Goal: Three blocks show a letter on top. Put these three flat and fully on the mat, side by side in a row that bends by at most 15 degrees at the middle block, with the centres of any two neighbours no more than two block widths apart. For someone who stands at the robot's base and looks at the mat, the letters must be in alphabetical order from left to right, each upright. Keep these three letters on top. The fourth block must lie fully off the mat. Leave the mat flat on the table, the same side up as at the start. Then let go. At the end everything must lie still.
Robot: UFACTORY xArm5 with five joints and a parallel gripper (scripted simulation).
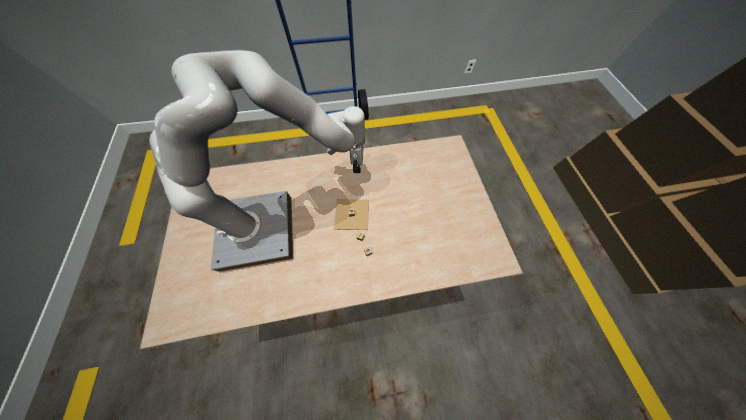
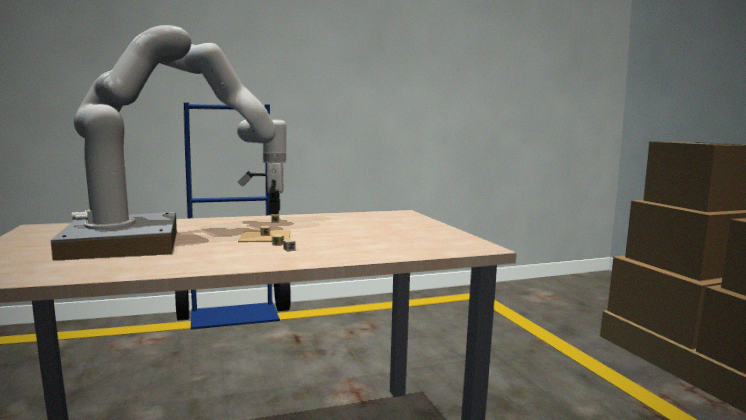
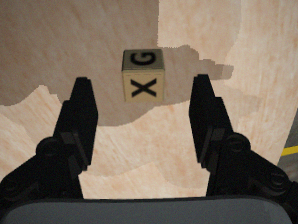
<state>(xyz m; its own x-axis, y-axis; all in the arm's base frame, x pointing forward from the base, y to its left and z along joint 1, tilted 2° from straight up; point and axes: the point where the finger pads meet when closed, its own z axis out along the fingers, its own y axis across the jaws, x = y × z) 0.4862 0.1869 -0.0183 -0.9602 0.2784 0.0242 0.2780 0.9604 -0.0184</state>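
Grey walls [image 2: 469,104]; mottled floor [image 2: 313,365] (yellow tape lines); blue hand truck [image 2: 186,156]; stacked cartons [image 2: 678,234].

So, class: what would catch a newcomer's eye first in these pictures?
The big white arm arching from its grey base plate over the wooden table. Its open claw hangs above a lettered block showing X and G, off the tan mat, which holds one small block.

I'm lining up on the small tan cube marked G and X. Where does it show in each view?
Top: not visible, hidden under the black tool, just beyond the tan square mat.
Exterior: the small tan cube sits on the table directly below the tool, behind the mat.
Wrist: upper centre, between the open fingers.
Shared landmark: the tool itself.
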